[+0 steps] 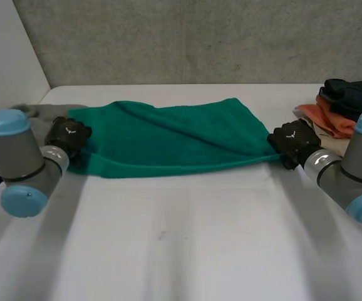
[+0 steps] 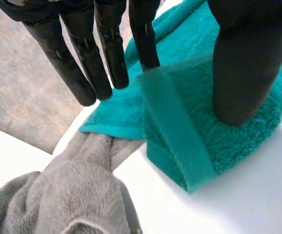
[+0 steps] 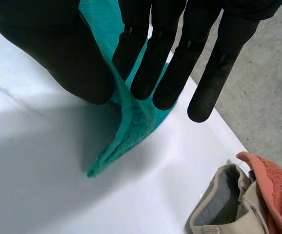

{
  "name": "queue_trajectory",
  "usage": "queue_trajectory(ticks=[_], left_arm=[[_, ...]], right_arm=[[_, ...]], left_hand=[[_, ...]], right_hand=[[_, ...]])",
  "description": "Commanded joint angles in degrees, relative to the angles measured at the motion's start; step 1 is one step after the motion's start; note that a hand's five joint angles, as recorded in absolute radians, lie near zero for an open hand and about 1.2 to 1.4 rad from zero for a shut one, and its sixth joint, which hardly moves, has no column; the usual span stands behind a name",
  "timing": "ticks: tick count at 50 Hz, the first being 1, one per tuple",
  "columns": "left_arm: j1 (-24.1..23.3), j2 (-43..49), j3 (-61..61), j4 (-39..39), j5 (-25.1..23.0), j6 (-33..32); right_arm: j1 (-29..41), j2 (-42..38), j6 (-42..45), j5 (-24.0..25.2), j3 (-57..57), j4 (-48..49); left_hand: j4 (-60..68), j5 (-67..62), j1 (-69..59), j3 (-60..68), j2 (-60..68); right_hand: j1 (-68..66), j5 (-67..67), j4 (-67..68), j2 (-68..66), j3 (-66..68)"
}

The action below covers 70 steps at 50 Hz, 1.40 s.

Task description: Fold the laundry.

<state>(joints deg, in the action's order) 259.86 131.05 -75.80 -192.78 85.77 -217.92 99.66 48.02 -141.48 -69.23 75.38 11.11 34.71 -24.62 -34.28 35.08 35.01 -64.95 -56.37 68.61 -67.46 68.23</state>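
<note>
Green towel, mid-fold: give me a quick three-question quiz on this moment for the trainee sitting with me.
1. True or false: the right hand holds nothing.
2. What lies just past the end of the green towel that the left hand grips? A: a grey cloth. B: a basket. C: a pair of shoes.
3. Fill in: the pile of clothes lies at the robot's ____ side.

Key: 1 false, it pinches a corner of the towel between thumb and fingers. 2 A. 3 right.
</note>
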Motion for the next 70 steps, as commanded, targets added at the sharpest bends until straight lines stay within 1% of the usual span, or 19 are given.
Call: queue_trajectory(ticks=[1, 6, 11, 15, 16, 19, 20, 23, 27, 31, 32, 37, 39, 42, 46, 50, 58, 64, 70], left_arm=[[1.79, -0.27, 0.74, 4.35, -2.71, 0.48], [2.05, 0.44, 0.65, 4.52, -4.2, 0.48], [1.09, 0.61, 0.13, 4.26, -4.73, 0.04], [1.17, 0.53, 0.13, 3.38, -3.86, -0.58], [1.35, 0.7, 0.39, 3.55, -3.77, -0.93], [1.44, 0.53, 0.65, 4.52, -3.59, -2.42], [1.52, 0.35, 0.48, 4.96, -3.42, -2.95], [1.61, -1.93, -1.19, 8.64, -1.58, -4.79], [1.7, -8.34, -6.45, 15.93, 0.89, -6.11], [2.14, -16.77, -13.39, 24.1, 1.59, -9.18], [2.49, -19.83, -16.45, 28.82, 1.59, -11.37], [5.3, -26.54, -23.07, 38.09, -0.86, -18.85], [5.83, -27.77, -24.21, 38.1, -2.44, -20.52], [5.13, -28.3, -23.78, 37.05, -3.76, -21.67], [3.64, -25.76, -19.84, 33.97, -2.37, -19.39], [1.79, -20.93, -12.98, 31.07, 1.24, -15.79], [-3.74, -7.85, 6.59, 24.13, 4.75, -5.78], [-6.91, 1.82, 19.69, 24.12, 12.74, -2.52], [-8.67, 7.73, 28.42, 25.26, 16.71, -2.25]], right_arm=[[0.09, 1.11, -1.25, 0.23, 0.03, -0.39], [0.09, 1.2, -1.25, 0.15, 0.03, -1.35], [0.18, 1.2, -0.9, 0.06, 0.11, -2.5], [0.27, 1.55, -0.81, 0.15, 0.29, -3.11], [0.27, 1.64, -0.81, 0.15, 0.29, -3.2], [0.44, 2.08, -0.72, -0.03, 0.38, -3.82], [0.36, 2.25, -0.64, -0.03, 0.29, -4.17], [0.36, 3.39, 0.41, 0.06, 0.38, -7.67], [-0.43, 7.26, 5.24, -0.2, 0.9, -17.42], [-3.07, 13.23, 14.99, -3.01, 3.36, -31.56], [-4.12, 16.2, 19.27, -4.67, 5.71, -37.68], [-7.55, 23.69, 32.39, -6.45, 14.25, -47.15], [-8.08, 25.1, 35.56, -6.18, 15.75, -46.36], [-7.91, 24.85, 35.32, -6.27, 16.81, -43.99], [-7.56, 20.98, 33.21, -6.62, 16.03, -41.97], [-5.71, 17.91, 30.66, -7.58, 11.9, -37.67], [0.43, 7.64, 19.07, -9.43, -1.53, -15.73], [2.11, -0.1, 16.85, -9.08, -8.74, -1.66], [2.99, -8.28, 16.85, -8.82, -16.05, 7.51]], left_hand=[[1.24, -1.32, -1.66, 0.86, 0.94], [9.48, -9.57, -9.9, 9.11, 9.18], [2.93, -3.02, -3.36, 2.56, 2.64], [2.75, -2.84, -3.18, 2.38, 2.45], [5.08, -5.17, -5.51, 4.71, 4.79], [40.81, -40.9, -41.23, 40.44, 40.51], [45.25, -45.34, -45.67, 44.88, 44.95], [45.29, -45.38, -45.72, 44.92, 44.99], [45.29, -45.38, -45.72, 44.92, 44.99], [45.29, -45.38, -45.72, 44.92, 44.99], [45.29, -45.38, -45.72, 44.92, 44.99], [45.29, -45.38, -45.72, 44.92, 44.99], [45.29, -45.38, -45.72, 44.92, 44.99], [45.29, -45.38, -45.72, 44.92, 44.99], [45.29, -45.38, -45.72, 44.92, 44.99], [45.29, -45.38, -45.72, 44.92, 44.99], [45.29, -45.38, -45.72, 44.92, 44.99], [45.29, -45.38, -45.72, 44.92, 44.99], [45.29, -45.38, -45.72, 44.92, 44.99]], right_hand=[[-15.05, -13.63, 11.39, -12.54, 11.77], [-15.05, -13.63, 11.39, -12.54, 11.77], [-15.05, -13.63, 11.39, -12.54, 11.77], [-15.05, -13.63, 11.39, -12.54, 11.77], [-15.05, -13.63, 11.39, -12.54, 11.77], [-15.05, -13.63, 11.39, -12.54, 11.77], [-15.05, -13.63, 11.39, -12.54, 11.77], [-15.05, -13.63, 11.39, -12.54, 11.77], [-15.05, -13.63, 11.39, -12.54, 11.77], [-15.05, -13.63, 11.39, -12.54, 11.77], [-15.05, -13.63, 11.39, -12.54, 11.77], [-15.05, -13.63, 11.39, -12.54, 11.77], [-15.05, -13.63, 11.39, -12.54, 11.77], [-15.05, -13.63, 11.39, -12.54, 11.77], [-15.05, -13.63, 11.39, -12.54, 11.77], [-15.05, -13.63, 11.39, -12.54, 11.77], [-15.05, -13.63, 11.39, -12.54, 11.77], [-15.05, -13.63, 11.39, -12.54, 11.77], [-15.05, -13.63, 11.39, -12.54, 11.77]])
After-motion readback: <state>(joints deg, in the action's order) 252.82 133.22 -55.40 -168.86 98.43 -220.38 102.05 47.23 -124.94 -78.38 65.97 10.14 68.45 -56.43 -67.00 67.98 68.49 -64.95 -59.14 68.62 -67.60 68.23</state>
